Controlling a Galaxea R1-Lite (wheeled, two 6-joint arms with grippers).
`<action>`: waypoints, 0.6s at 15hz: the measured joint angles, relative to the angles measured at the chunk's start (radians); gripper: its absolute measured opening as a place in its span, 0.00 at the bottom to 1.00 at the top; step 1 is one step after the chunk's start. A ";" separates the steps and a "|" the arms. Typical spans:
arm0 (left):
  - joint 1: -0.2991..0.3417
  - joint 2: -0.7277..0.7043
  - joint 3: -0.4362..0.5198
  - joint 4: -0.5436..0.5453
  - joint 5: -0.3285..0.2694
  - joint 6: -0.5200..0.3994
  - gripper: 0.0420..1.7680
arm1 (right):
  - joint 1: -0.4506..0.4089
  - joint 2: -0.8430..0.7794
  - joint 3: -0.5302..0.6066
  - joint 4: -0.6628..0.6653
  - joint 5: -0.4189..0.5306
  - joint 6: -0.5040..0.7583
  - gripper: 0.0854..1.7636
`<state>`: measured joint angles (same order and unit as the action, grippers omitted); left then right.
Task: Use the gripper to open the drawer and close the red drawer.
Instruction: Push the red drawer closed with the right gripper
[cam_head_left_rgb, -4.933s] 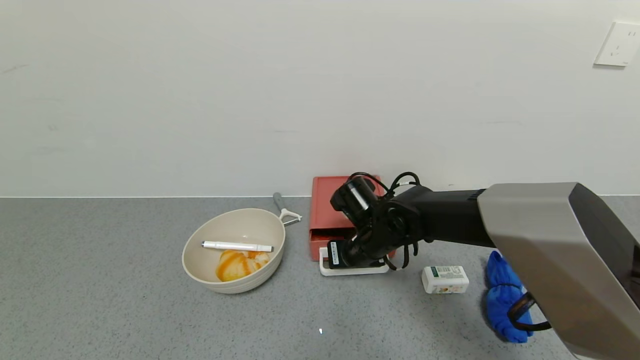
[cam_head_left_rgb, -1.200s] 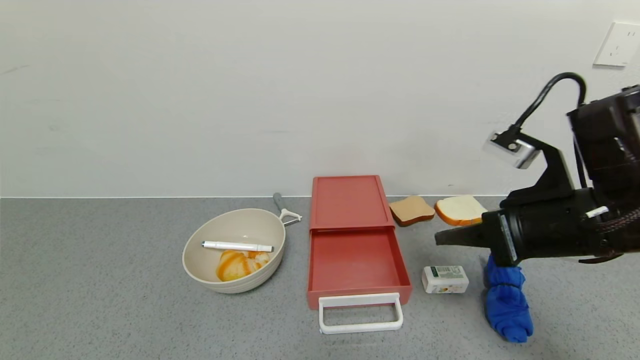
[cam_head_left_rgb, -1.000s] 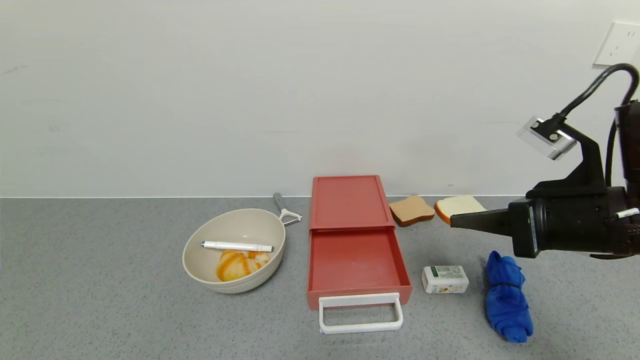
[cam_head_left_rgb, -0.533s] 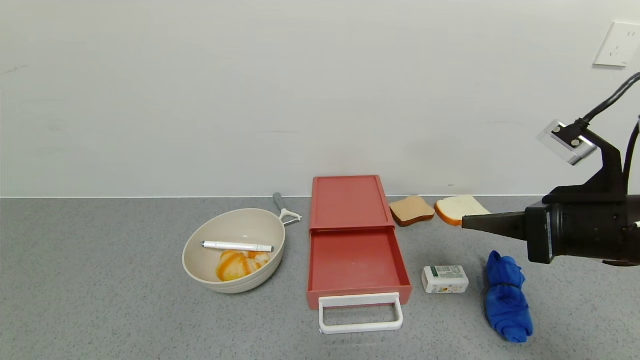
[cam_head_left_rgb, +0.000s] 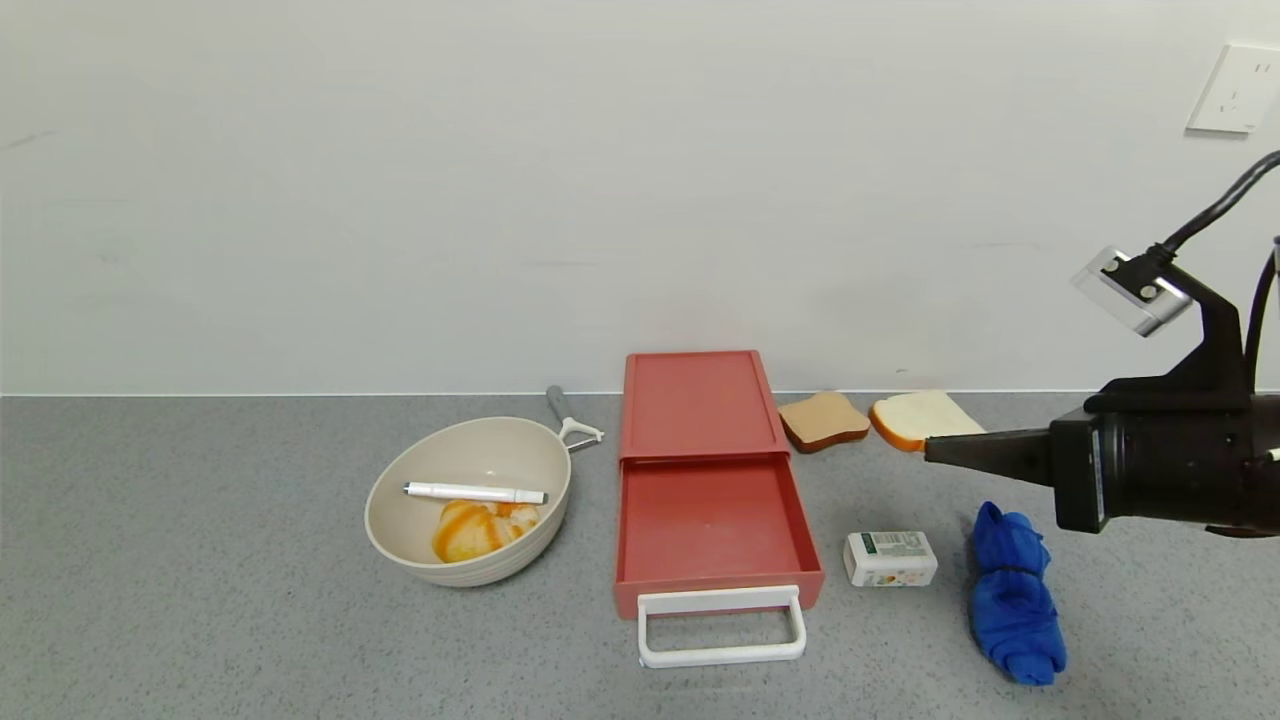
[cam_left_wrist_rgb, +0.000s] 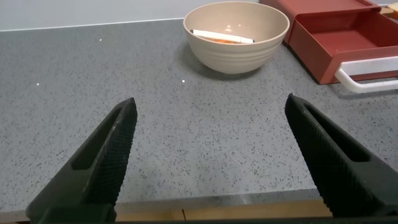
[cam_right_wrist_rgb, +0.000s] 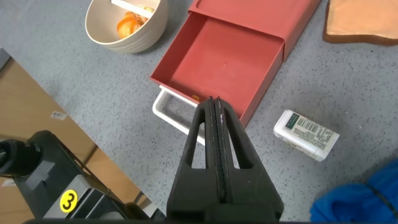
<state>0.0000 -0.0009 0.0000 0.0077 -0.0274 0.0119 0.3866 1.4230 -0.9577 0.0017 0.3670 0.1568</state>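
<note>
The salmon-red drawer box (cam_head_left_rgb: 697, 403) lies at the table's middle against the wall. Its red tray (cam_head_left_rgb: 712, 527) stands pulled out towards me and empty, with the white loop handle (cam_head_left_rgb: 721, 626) at its front. My right gripper (cam_head_left_rgb: 932, 450) is shut on nothing, raised above the table well to the right of the drawer, pointing left. In the right wrist view the shut gripper (cam_right_wrist_rgb: 214, 101) points towards the handle (cam_right_wrist_rgb: 176, 114) and the open tray (cam_right_wrist_rgb: 222, 66). My left gripper (cam_left_wrist_rgb: 208, 115) is open and empty near the table's front edge; the tray (cam_left_wrist_rgb: 348, 38) shows far off.
A cream bowl (cam_head_left_rgb: 468, 500) with a white pen and orange peel stands left of the drawer, a peeler (cam_head_left_rgb: 568, 419) behind it. Two bread slices (cam_head_left_rgb: 868, 419), a small white box (cam_head_left_rgb: 890, 558) and a blue cloth (cam_head_left_rgb: 1014, 596) lie right of the drawer.
The tray has been pulled out by its handle since the earliest frame. My right gripper rose and drew back to the right; in the last half second it barely moves.
</note>
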 joint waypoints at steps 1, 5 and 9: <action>0.000 0.000 0.000 0.000 0.000 0.000 0.97 | 0.000 0.000 0.001 0.000 0.000 0.000 0.02; 0.000 0.000 0.000 0.000 0.000 0.000 0.97 | 0.002 0.007 -0.011 0.060 -0.010 0.009 0.02; 0.000 0.000 0.000 0.000 0.000 0.000 0.97 | 0.047 0.065 -0.091 0.261 -0.074 0.139 0.02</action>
<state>0.0000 -0.0009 0.0000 0.0077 -0.0272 0.0123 0.4338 1.4879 -1.0487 0.2626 0.2928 0.2962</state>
